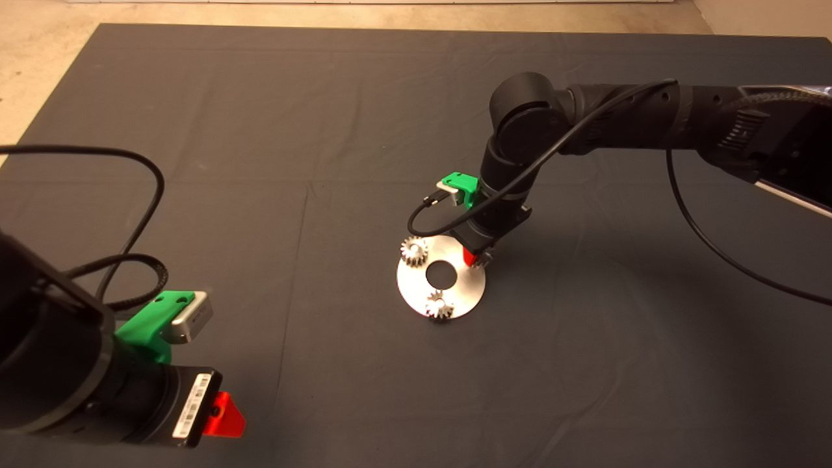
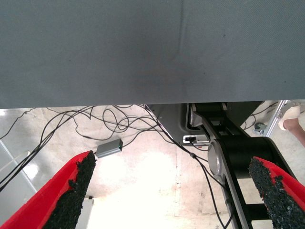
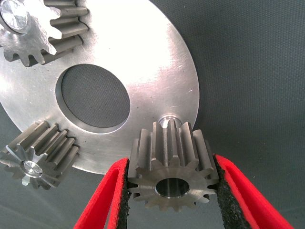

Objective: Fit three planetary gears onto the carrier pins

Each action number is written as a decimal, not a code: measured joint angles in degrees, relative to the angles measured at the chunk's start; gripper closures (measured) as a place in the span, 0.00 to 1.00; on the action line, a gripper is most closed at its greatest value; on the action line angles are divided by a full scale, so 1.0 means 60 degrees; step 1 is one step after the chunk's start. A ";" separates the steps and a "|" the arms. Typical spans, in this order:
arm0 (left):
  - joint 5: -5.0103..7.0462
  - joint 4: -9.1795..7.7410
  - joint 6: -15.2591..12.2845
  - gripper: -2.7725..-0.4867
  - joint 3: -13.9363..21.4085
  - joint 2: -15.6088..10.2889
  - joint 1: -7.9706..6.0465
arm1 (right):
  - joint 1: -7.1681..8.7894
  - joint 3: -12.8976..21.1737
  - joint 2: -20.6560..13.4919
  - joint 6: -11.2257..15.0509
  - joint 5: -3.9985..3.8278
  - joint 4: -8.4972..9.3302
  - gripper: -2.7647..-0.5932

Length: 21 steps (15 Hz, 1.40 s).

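The silver carrier disc (image 1: 455, 286) lies mid-mat. Two planetary gears (image 1: 414, 250) (image 1: 440, 305) sit on carrier pins; the right wrist view shows them as one gear (image 3: 40, 155) and another gear (image 3: 43, 31), each with a pin tip in its centre hole. My right gripper (image 1: 476, 257) hangs over the disc's right rim, shut on the third gear (image 3: 170, 174). The bare third pin (image 3: 167, 120) shows just beyond that gear, which is not on it. My left gripper (image 1: 224, 416) is parked at the lower left, open, fingers (image 2: 71, 191) wide apart.
The dark mat (image 1: 260, 130) covers the table. In the left wrist view the mat's edge, the floor with cables (image 2: 95, 124) and a person's leg (image 2: 293, 121) show. A black cable (image 1: 149, 195) loops over the mat's left side.
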 joint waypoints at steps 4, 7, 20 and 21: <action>-0.0004 0.0000 0.0000 0.19 0.0000 -0.0004 0.0000 | -0.0008 0.0112 -0.0132 0.0000 0.0029 0.0005 0.78; -0.0003 0.0000 0.0000 0.19 0.0000 -0.0004 0.0000 | -0.0022 0.0146 -0.0128 0.0000 0.0026 0.0008 0.78; -0.0003 0.0000 0.0000 0.19 0.0000 -0.0004 0.0000 | -0.0136 0.0152 0.0305 -0.0445 -0.0301 0.0004 0.78; 0.0000 0.0000 0.0000 0.19 0.0000 -0.0004 0.0000 | -0.0136 0.0152 0.0301 -0.0469 -0.0301 0.0004 0.78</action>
